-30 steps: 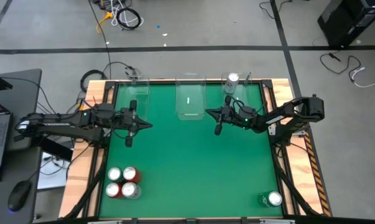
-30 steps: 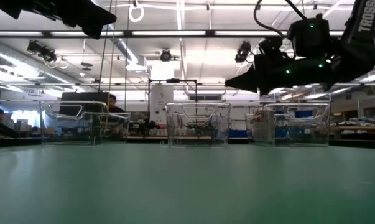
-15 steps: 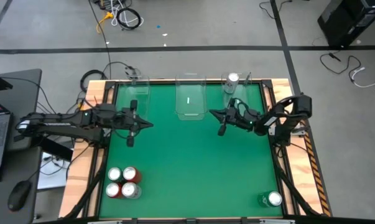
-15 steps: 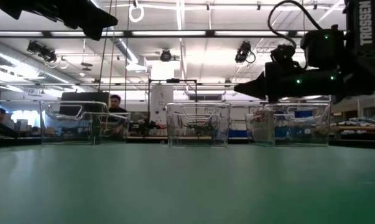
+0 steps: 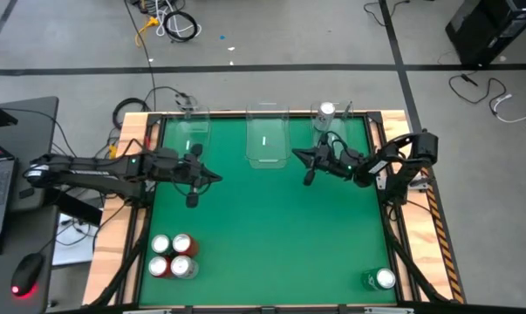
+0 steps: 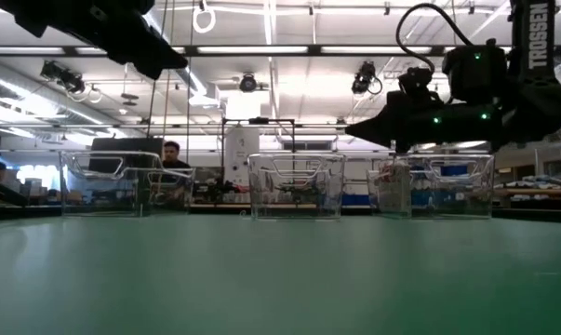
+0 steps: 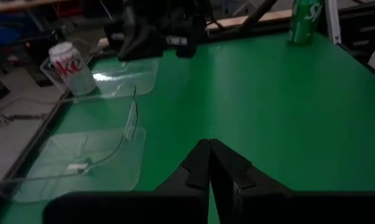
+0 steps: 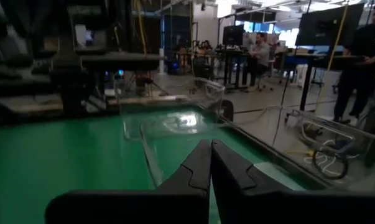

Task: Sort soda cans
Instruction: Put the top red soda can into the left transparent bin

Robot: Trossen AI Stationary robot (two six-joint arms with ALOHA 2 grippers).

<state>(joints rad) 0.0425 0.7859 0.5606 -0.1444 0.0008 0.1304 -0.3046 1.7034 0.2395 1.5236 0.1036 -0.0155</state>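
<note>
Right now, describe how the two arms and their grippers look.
Both arms are dark, slim and jointed. The right arm carries green indicator lights, a looping black cable and white TROSSEN lettering. The left gripper and right gripper each have two black tapered fingers.

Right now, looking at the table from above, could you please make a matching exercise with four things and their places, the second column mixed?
Things:
1. silver-white can
2. green can
3. cluster of four cans
4. left gripper

Places:
A. near right corner of the table
B. near left corner of the table
C. inside the right clear bin at the far edge
D. raised above the mat, in front of the left bin

Pairs: 1-C, 2-A, 3-B, 4-D
</note>
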